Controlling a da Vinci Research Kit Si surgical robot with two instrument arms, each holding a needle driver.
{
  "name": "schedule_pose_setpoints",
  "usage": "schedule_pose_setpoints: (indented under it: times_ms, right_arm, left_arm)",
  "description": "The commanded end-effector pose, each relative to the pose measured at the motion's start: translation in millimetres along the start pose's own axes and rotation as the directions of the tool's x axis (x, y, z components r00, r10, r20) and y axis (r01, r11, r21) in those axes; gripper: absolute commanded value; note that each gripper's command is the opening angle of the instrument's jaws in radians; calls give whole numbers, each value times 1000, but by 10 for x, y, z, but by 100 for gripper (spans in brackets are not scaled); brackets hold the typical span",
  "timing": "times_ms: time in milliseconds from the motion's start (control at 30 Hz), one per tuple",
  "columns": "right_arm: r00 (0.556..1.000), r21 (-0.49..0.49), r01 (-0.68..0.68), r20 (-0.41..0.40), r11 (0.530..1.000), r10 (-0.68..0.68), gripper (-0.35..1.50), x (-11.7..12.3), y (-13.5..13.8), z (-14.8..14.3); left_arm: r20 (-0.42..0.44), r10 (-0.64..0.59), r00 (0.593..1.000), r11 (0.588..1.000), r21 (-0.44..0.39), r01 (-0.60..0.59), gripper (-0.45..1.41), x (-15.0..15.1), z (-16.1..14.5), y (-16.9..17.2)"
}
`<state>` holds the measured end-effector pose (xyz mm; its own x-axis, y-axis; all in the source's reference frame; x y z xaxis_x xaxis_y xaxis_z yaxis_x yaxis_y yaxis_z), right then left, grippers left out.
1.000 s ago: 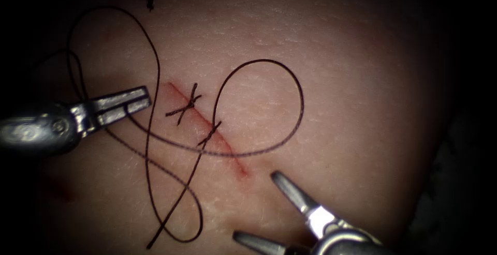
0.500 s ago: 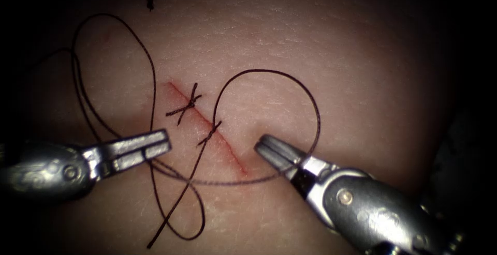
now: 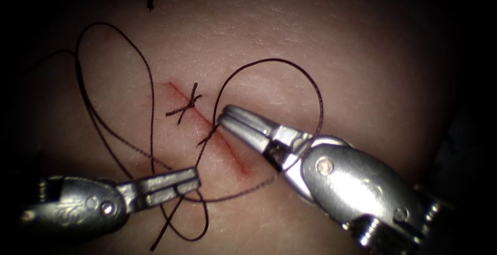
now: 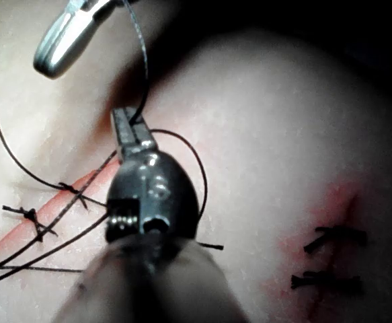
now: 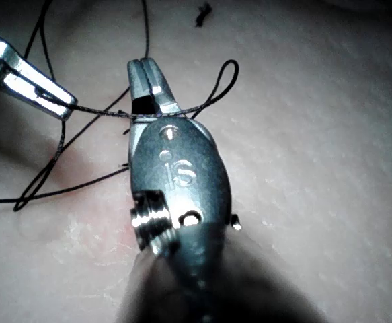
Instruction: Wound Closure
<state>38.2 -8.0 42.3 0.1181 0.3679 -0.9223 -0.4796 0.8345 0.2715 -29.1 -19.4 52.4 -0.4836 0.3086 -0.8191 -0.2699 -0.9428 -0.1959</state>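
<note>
The number "16" [image 5: 179,171] was stamped on the body behind the right hand [image 3: 228,116]; nothing else could be read. The tissue [image 3: 362,53] lay bare and open to the right of the cut [image 3: 234,158] and towards its far edge, where a short cut end [image 3: 150,0] sat alone, while the near left side was crowded with slack thread [image 3: 305,79]. The right hand's jaws were pressed together and held nothing, their tip just beside the second stitch [image 3: 209,133] at the right edge of the cut. A wide loop of thread rose from that stitch, curved over the tissue on the right and passed across the hand behind its jaws. The left hand [image 3: 192,177] lay low on the left side of the cut, near its lower end, jaws closed and pinching the thread close to where several strands crossed. A tied stitch [image 3: 187,104] crossed the upper part of the cut, apart from both hands. Where the needle lay could not be told.
</note>
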Motion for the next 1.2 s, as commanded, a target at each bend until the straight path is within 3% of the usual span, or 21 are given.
schedule_pose_setpoints:
  times_ms: [33,467,600,733,867,1000,1200]
  right_arm:
    - [1000,4,-6,-1,1000,6,-35,-2,0,10]
    - [996,64,-59,-68,996,63,-35,28,27,20]
    - [987,147,-82,-123,986,100,-35,44,35,28]
    - [986,145,-82,-130,986,101,-35,49,36,28]
    - [988,137,-73,-125,988,90,-35,49,39,30]
    - [988,128,-74,-122,989,90,-35,49,41,36]
    - [990,103,-69,-117,992,81,-35,55,48,49]
  left_arm:
    - [2,-2,1000,1000,1,2,-45,-7,8,7]
    - [9,-37,999,999,2,37,-45,22,2,-11]
    - [52,-38,998,999,6,37,-45,20,12,-5]
    - [93,-39,995,999,21,37,-45,16,-1,-20]
    - [168,6,986,999,37,-12,-45,13,-48,-69]
    - [214,48,976,997,47,-59,-45,21,-68,-102]
    - [245,90,965,993,54,-106,-45,32,-56,-112]
